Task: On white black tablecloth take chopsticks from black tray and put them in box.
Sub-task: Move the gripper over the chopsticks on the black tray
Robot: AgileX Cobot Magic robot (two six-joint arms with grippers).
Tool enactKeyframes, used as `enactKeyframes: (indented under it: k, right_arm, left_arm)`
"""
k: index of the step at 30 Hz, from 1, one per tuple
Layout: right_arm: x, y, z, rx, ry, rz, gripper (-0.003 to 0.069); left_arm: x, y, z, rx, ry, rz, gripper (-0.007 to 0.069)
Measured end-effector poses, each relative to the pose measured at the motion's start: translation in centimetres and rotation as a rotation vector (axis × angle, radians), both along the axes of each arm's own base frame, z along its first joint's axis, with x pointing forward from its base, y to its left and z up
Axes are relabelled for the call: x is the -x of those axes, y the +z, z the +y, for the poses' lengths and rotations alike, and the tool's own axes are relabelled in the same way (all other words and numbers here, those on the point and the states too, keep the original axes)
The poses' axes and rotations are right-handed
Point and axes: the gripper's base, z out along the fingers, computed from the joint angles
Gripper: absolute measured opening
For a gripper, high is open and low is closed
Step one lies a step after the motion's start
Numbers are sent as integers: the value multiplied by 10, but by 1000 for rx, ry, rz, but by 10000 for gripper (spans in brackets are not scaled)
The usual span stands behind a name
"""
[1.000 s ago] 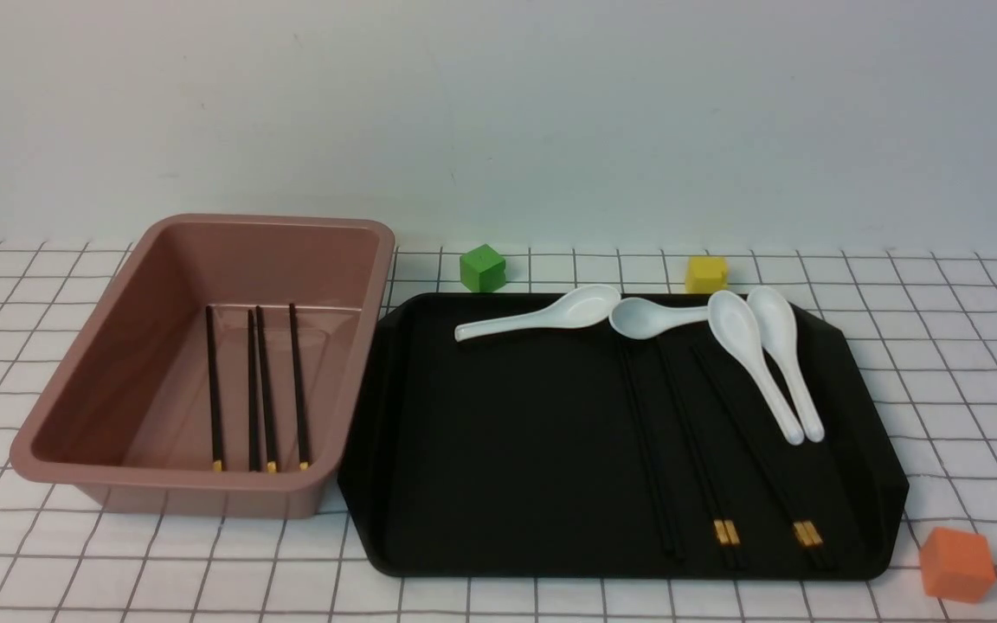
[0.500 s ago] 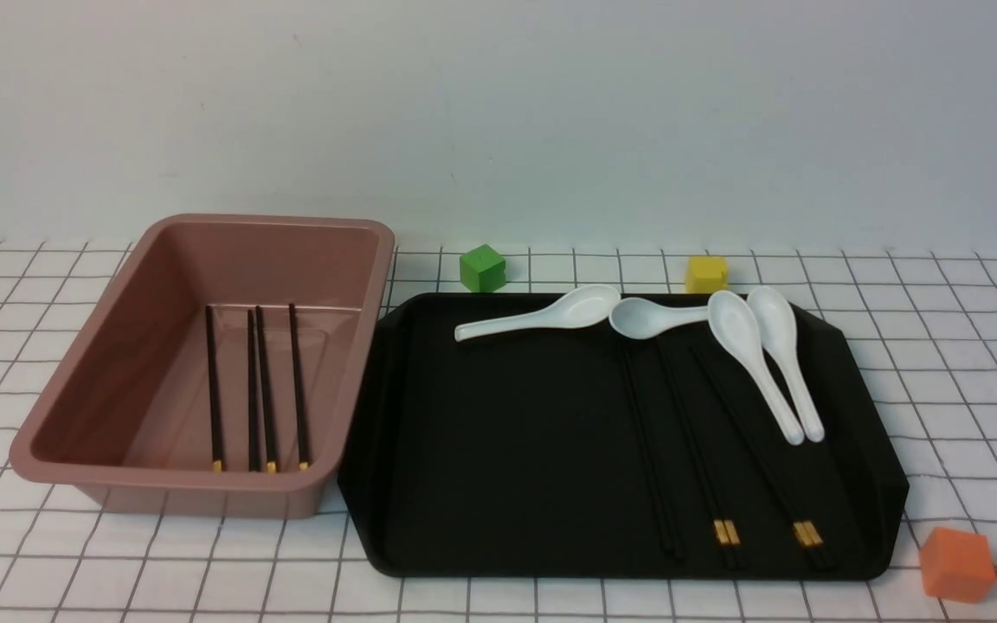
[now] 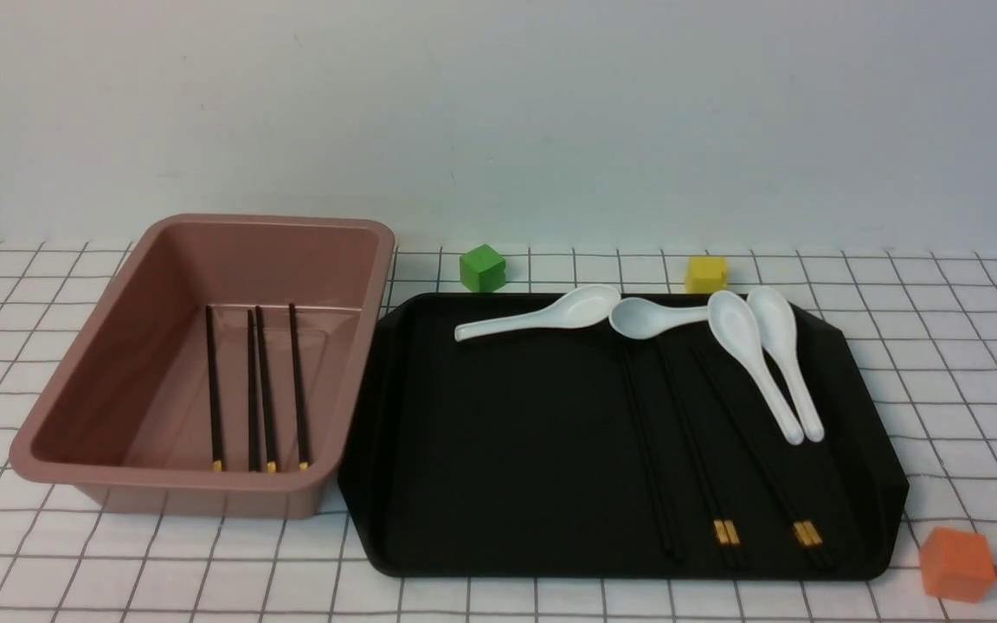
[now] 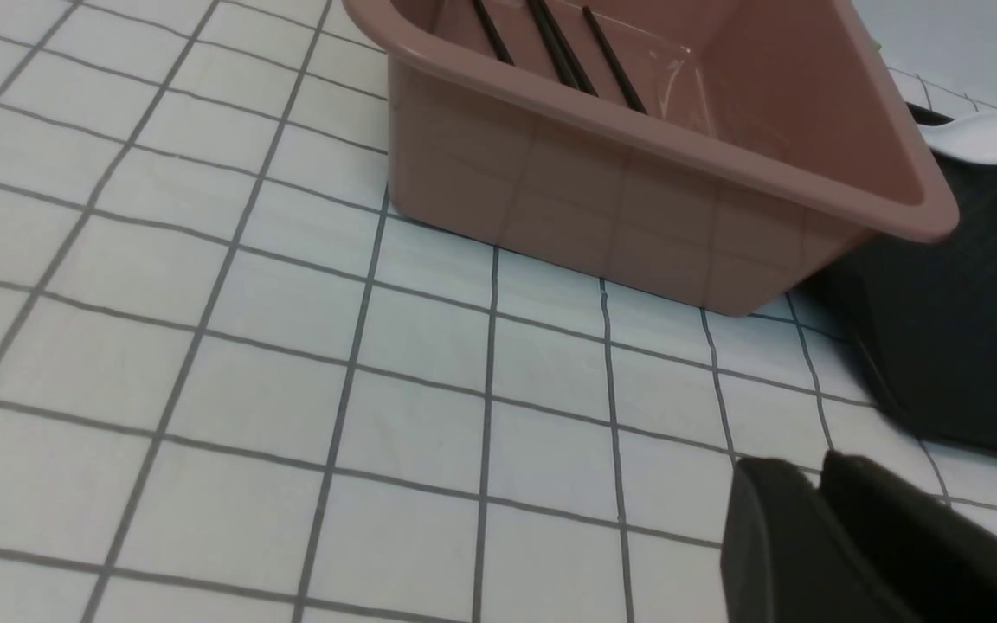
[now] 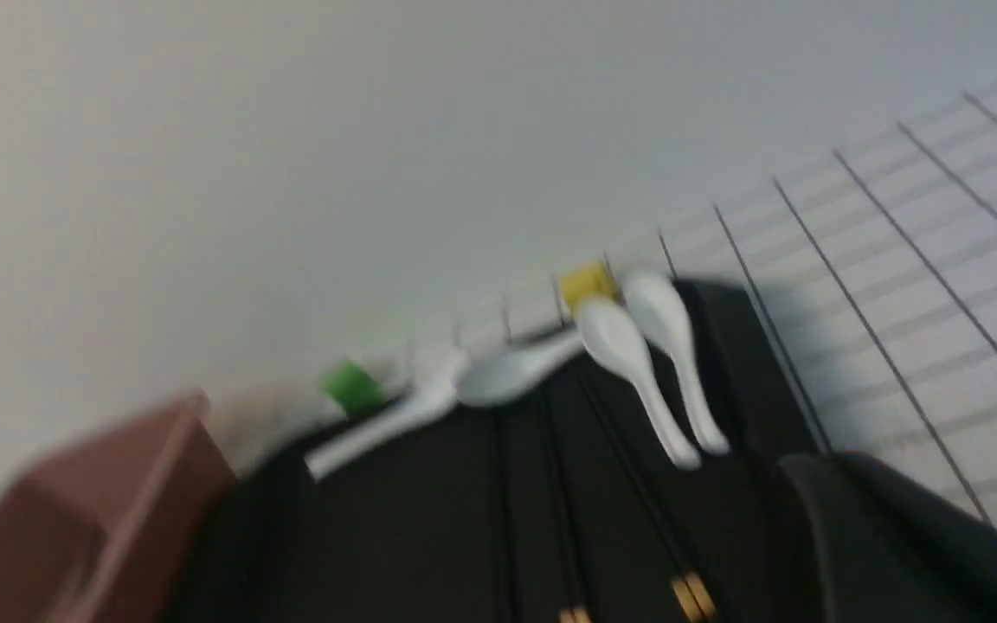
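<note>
Neither arm shows in the front view. The pink box [image 3: 204, 489] stands at the left on the tablecloth [image 3: 966, 363], with several chopsticks [image 3: 260, 389] lying along its floor. To its right the black tray [image 3: 507, 433] holds several more chopsticks [image 3: 697, 467], their gold bands near the front rim. In the left wrist view my left gripper [image 4: 814, 472] hovers shut and empty over the tablecloth [image 4: 247, 346], short of the box [image 4: 637, 216]. The right wrist view is blurred. In it my right gripper [image 5: 819, 467] looks shut and empty short of the tray [image 5: 429, 519].
Several white spoons [image 3: 749, 363] lie across the tray's far part, over the chopsticks' tips. A green cube [image 3: 482, 267] and a yellow cube [image 3: 706, 273] sit behind the tray. An orange cube [image 3: 955, 564] sits off its front right corner. A pale wall closes the back.
</note>
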Motion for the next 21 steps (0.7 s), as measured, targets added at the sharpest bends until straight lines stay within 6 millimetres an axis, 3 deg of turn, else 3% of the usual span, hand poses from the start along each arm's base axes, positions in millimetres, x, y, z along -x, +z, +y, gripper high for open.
enactKeyframes:
  k: [4, 8, 11, 15, 21]
  right_arm:
    - [-32, -19, 0, 41, 64, 423, -5]
    - [-61, -39, 2, 33, 146, 646, 8]
    - [-83, -43, 13, 29, 271, 695, 27]
    - [-121, -40, 41, 40, 466, 707, 88]
    - [-167, -44, 84, 125, 566, 766, 177]
  left_arm:
    - [0, 0, 0, 0, 0, 0, 88]
    - [0, 0, 0, 0, 0, 0, 93]
    - [0, 0, 0, 0, 0, 0, 95]
    - [0, 0, 0, 0, 0, 0, 102]
    - [0, 0, 0, 0, 0, 0, 107]
